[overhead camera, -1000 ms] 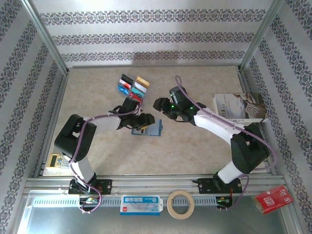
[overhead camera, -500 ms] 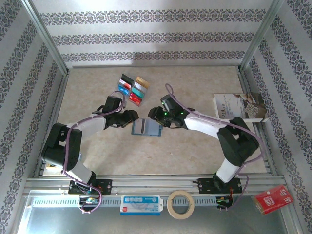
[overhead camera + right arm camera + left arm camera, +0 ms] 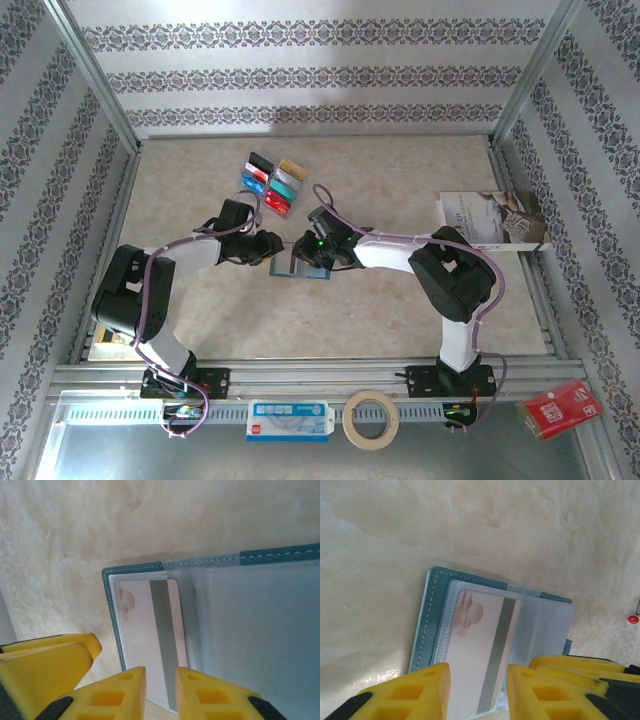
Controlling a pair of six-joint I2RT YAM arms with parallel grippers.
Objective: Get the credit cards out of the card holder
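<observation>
From the left: our left gripper (image 3: pixel 272 247) sits low over the table (image 3: pixel 400 310), claw released, its fingers (image 3: pixel 415 692) straddling the near end of a pale card (image 3: pixel 480 640) with a grey stripe. Just behind it, credit cards (image 3: pixel 272 180) stand in rows. The card holder (image 3: pixel 305 265) lies open mid-table between both grippers, the striped card tucked in its clear sleeve. The right gripper (image 3: pixel 314 248) has its fingers nearly together over the card's edge; honestly we can't tell if it's pinching anything. A printed booklet (image 3: pixel 490 220) lies far right.
</observation>
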